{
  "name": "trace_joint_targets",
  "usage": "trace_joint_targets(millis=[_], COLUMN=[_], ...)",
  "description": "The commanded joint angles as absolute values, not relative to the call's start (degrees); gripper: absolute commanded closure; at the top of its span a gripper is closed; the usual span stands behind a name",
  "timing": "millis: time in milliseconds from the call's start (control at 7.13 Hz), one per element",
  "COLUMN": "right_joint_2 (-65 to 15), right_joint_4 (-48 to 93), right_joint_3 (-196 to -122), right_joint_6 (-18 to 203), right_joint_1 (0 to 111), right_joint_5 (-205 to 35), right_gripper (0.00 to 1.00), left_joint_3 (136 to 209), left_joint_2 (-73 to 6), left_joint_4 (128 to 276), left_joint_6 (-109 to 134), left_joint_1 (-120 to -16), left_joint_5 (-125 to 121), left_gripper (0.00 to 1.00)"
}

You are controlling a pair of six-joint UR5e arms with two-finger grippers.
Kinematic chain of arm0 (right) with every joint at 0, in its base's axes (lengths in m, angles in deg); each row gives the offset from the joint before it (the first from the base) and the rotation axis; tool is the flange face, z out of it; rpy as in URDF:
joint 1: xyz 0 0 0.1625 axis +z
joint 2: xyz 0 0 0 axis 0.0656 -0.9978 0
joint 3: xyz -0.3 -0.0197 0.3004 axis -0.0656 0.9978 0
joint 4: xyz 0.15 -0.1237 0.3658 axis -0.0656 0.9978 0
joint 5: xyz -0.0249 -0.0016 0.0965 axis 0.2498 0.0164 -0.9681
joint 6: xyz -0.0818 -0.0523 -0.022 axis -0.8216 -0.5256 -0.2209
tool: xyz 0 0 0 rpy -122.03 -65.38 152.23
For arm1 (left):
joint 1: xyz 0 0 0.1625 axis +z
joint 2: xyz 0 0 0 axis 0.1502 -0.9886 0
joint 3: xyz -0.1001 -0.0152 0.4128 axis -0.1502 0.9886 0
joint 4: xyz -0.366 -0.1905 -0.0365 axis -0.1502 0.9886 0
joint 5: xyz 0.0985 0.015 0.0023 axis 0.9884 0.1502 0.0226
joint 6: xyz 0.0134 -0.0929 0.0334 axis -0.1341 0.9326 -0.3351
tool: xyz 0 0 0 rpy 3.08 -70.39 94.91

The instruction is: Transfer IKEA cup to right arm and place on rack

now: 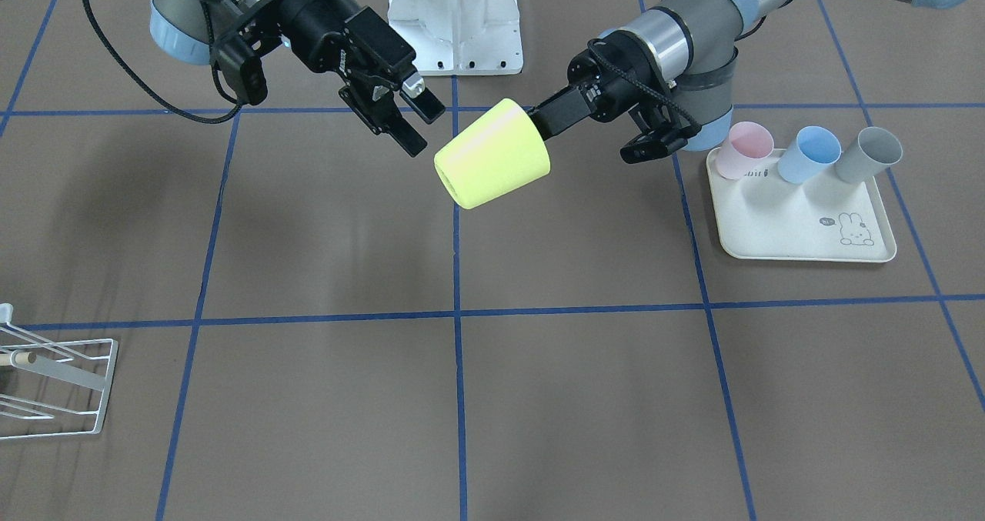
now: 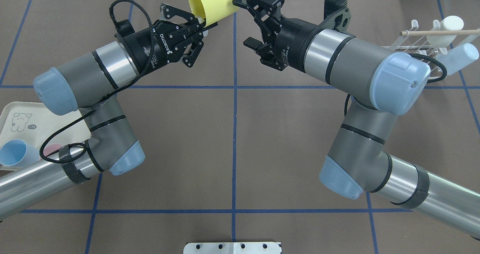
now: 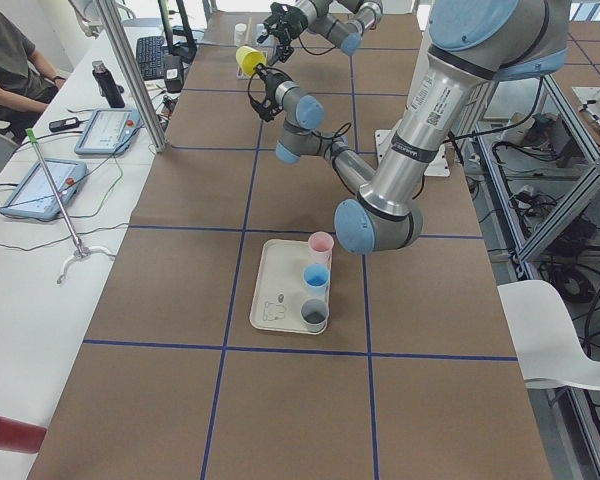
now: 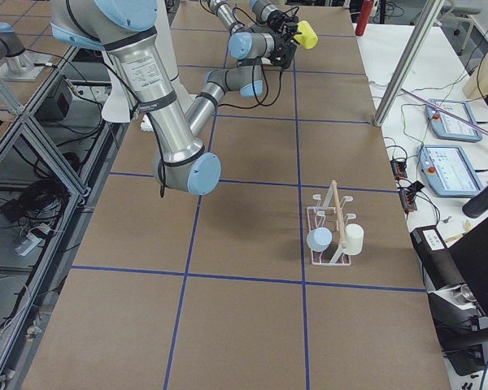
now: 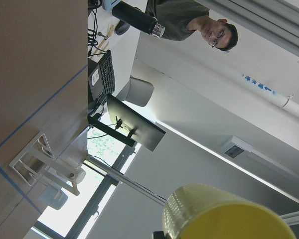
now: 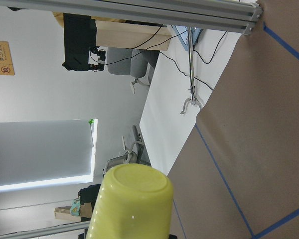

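Exterior front-facing view: the left arm's fingers (image 1: 555, 113) are clamped on the rim of a lime-yellow tapered plastic cup (image 1: 492, 155). The cup is held tilted in the air over the brown surface (image 1: 323, 221), upper centre of the frame, with its base pointing lower left. The right arm's fingers (image 1: 402, 130) are spread apart just beside the cup, to its upper left. The white wire rack with a wooden dowel (image 1: 77, 377) sits in the lower left corner, well apart.

On rack (image 4: 332, 236), blue cup (image 4: 318, 239) & white cup (image 4: 354, 240) block one end's prongs, dowel (image 4: 336, 207) runs along top; other-end prongs free. Bench (image 4: 244, 219) btwn rack & right claw (image 1: 427, 131) open.
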State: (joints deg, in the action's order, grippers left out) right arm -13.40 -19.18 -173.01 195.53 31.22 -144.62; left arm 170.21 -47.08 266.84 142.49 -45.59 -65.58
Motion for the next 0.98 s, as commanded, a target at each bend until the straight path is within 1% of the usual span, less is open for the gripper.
trace_joint_targets(millis=[0,841], right_joint_2=[-13.3,-13.3], right_joint_4=[-19.3,-19.4], right_joint_3=[-173.0,-172.7], right_joint_6=[195.9,196.2], right_joint_1=[31.2,31.2], right_joint_5=[-144.0,-143.5], right_gripper=[0.0,0.0], left_joint_3=[170.1,170.5], left_joint_2=[-47.4,-47.4], left_joint_4=[266.8,267.0], left_joint_6=[142.6,143.2], left_joint_1=[-45.3,-43.9], left_joint_5=[-65.5,-64.8], left_gripper=[1.0,1.0])
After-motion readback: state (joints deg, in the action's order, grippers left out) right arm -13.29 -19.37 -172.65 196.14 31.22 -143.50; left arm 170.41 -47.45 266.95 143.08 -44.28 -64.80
